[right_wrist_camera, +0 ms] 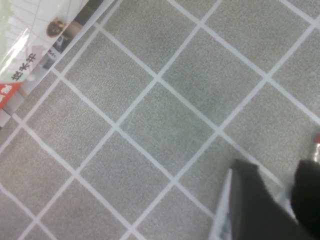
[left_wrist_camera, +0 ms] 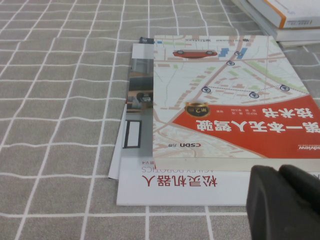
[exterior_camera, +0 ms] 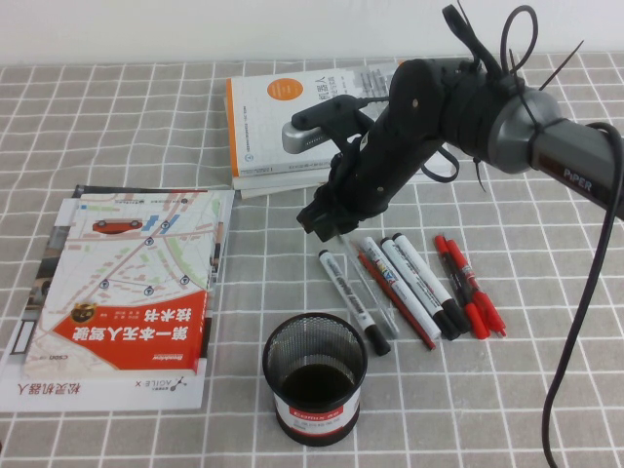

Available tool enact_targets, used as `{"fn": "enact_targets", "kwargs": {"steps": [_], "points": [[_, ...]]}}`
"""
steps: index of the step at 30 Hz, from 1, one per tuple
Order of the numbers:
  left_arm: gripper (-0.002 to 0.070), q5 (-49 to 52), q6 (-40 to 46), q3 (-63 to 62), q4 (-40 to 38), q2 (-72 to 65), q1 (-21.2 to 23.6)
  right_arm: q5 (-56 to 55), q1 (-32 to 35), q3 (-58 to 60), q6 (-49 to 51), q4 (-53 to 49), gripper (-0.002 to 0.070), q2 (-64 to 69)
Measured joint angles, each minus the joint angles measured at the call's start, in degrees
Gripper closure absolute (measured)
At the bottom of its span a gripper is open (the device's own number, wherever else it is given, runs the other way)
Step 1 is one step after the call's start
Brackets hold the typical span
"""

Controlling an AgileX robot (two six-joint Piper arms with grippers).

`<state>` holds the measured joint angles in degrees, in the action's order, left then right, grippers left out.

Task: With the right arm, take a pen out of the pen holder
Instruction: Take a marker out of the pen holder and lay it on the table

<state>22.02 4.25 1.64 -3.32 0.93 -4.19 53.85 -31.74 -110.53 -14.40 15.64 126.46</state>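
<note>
R gripper (exterior_camera: 327, 226) low over table (exterior_camera: 146, 127); jaws look part-released, nothing gripped. One end of slim grey pen (exterior_camera: 369, 283) lies right at the jaw tips. The mesh pen holder (exterior_camera: 314, 419) is well to the near side of them and looks empty. Best now: open fully, lift straight up, don't drag the pen. L gripper (left_wrist_camera: 282, 200) parked by red book (left_wrist_camera: 240, 125); its grip can't tell.

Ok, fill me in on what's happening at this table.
The right gripper hangs low over the upper ends of a row of black-and-white and red marker pens lying on the grey checked tablecloth. The black mesh pen holder stands nearer the robot and looks empty. The left gripper sits off to the side by the red-and-white book with a map cover, handling nothing.
</note>
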Motion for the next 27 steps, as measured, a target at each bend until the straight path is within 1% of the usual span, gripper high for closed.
{"fn": "enact_targets", "kwargs": {"steps": [3, 5, 13, 16, 19, 21, 23, 27], "points": [[0.0678, 0.00, 0.00, 0.00, 0.00, 0.00, 0.00, 0.00, 0.00, 0.00, 0.00, 0.00, 0.0484, 0.13], [0.0678, 0.00, 0.00, 0.00, 0.00, 0.00, 0.00, 0.00, 0.00, 0.00, 0.00, -0.06, 0.0476, 0.12], [0.0678, 0.00, 0.00, 0.00, 0.00, 0.00, 0.00, 1.26, 0.00, 0.00, 0.00, -0.88, 0.0474, -0.14], [0.0678, 0.00, 0.00, 0.00, 0.00, 0.00, 0.00, 4.19, -0.11, 0.11, 0.31, -1.28, 0.0515, -2.22], [0.0678, 0.00, 0.00, 0.00, 0.00, 0.00, 0.00, 5.79, -0.57, 2.36, 0.89, -2.71, 0.0609, -6.67], [0.0678, 0.00, 0.00, 0.00, 0.00, 0.00, 0.00, 4.76, -1.15, 6.80, 1.69, -3.43, 0.0655, -12.27], [0.0678, 0.00, 0.00, 0.00, 0.00, 0.00, 0.00, 2.12, -1.53, 13.41, 1.89, -3.76, 0.0673, -17.30], [0.0678, 0.00, 0.00, 0.00, 0.00, 0.00, 0.00, -3.52, -1.68, 27.14, 2.15, -3.76, 0.0685, -31.37]]}}
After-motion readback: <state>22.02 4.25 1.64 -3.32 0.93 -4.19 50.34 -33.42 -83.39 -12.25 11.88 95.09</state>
